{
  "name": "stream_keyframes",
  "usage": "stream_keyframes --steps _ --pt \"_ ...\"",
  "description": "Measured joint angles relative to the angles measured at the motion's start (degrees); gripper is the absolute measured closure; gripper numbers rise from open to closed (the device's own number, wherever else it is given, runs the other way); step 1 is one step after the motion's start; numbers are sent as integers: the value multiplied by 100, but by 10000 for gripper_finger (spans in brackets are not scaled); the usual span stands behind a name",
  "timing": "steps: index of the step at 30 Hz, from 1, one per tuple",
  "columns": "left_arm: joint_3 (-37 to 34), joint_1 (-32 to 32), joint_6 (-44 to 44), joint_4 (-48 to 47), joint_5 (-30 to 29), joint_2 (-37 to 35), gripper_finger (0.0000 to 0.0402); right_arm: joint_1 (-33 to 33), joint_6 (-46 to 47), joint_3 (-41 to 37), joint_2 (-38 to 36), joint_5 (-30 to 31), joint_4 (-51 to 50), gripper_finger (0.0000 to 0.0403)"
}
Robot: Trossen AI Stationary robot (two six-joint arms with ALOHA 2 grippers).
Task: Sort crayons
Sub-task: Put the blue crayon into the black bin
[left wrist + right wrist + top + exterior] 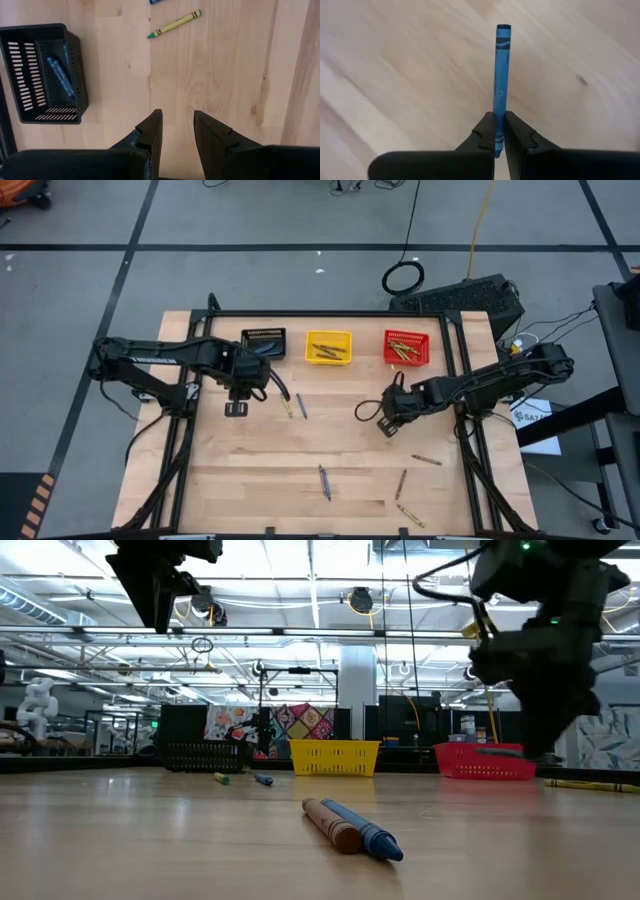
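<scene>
right hand (500,131) is clamped on a blue paper-wrapped crayon (502,75), gripping it near one end so most of the stick projects forward past the fingers, above bare wood. in the high view this hand (386,423) sits right of centre on the pale wooden surface (240,480), in front of the red plastic bin (406,348). left hand (176,131) has its fingers apart with nothing between them; it hangs over bare wood just in front of the black slotted plastic bin (42,70), which holds a blue crayon on its floor (60,76). a yellow-green crayon (174,24) lies on the wood beyond the left hand, and in the high view it lies beside another blue crayon (301,406), the two close together but apart. the yellow plastic bin (328,346) stands between the black and red bins along the far edge; both hold sorted sticks. loose near the front edge: a brown crayon and a blue crayon touching side by side (350,826), plus three olive or brown sticks toward the right front corner (411,516).
</scene>
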Motion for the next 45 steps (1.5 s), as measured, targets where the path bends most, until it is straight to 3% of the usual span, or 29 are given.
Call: stream_keyframes --steps 10,24,29,42,45 --pt "0 1 43 -217 -580 0 297 -596 -832 2 -2 165 1706 403" --pt "0 6 190 -252 -703 0 297 -1417 -1563 2 -1 165 3678 403" --pt "0 6 157 -251 -703 0 297 -1621 -1760 54 313 133 4531 403" --pt "0 5 157 -250 -702 0 297 -1893 -2899 1896 1935 99 4587 403" --pt "0 5 153 -249 -702 0 297 -2041 -3021 2354 2289 -226 4594 403"
